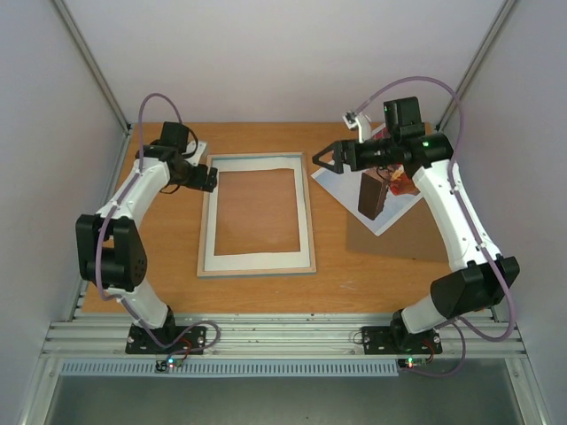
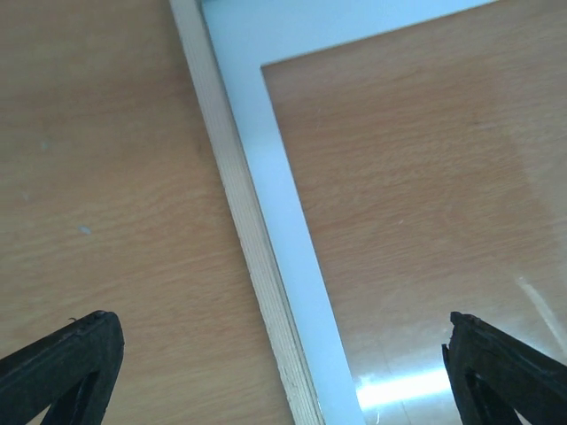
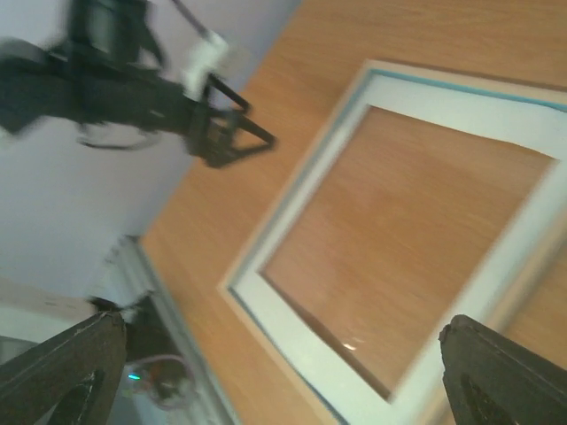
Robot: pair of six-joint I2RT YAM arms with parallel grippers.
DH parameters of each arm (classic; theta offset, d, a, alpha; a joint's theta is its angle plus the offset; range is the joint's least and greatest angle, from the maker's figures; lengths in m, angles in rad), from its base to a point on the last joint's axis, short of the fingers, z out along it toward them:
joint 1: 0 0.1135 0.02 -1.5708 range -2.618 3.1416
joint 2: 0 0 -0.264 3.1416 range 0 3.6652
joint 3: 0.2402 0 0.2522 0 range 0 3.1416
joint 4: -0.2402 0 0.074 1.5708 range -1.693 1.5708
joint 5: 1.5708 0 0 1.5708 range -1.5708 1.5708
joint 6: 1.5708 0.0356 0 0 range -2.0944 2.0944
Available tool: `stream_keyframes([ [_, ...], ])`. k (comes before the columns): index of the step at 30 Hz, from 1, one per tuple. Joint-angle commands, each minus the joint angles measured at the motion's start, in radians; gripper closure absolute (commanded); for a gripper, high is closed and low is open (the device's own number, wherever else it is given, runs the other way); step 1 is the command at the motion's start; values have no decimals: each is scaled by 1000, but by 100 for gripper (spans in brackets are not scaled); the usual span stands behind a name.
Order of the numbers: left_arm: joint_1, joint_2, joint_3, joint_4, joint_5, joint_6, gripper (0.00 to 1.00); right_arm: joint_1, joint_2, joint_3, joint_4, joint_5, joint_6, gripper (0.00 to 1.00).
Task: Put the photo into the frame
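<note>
Frame (image 1: 257, 273): one, in the middle of the counter (image 1: 177, 292), back up; the one white mat (image 1: 257, 259) inside may shift if bumped.
Backing board (image 1: 407, 241): one, toward the right edge; it could be dragged along with the print.
Left jaws: wide open, empty, above the frame's far-left side.
Right jaws: wide open, empty, beside the frame's far-right corner.
Photo (image 1: 341, 188): one, far right, flat, partly over the board; thin paper, probably easy to crease or miss.

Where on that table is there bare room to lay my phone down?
Widest: the near strip of table between the frame and the arm bases. A narrower gap runs between the frame and the photo. The far right is crowded, with the photo lying under the right arm.
</note>
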Motion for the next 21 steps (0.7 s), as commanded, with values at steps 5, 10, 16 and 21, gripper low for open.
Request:
stream_keyframes([
  [5,-70,-71,6,110,-37,88,1,-16,-56,-218,-66,543,-452,14],
  [10,-114,-60,-10,144,-65,51,1,8,-17,-334,126,798,-532,27],
  [16,-116,-47,4,148,-99,-12,1,93,86,-409,352,966,-558,32],
  [21,-117,-53,2,143,-99,-24,1,137,211,-410,433,1016,-586,32],
])
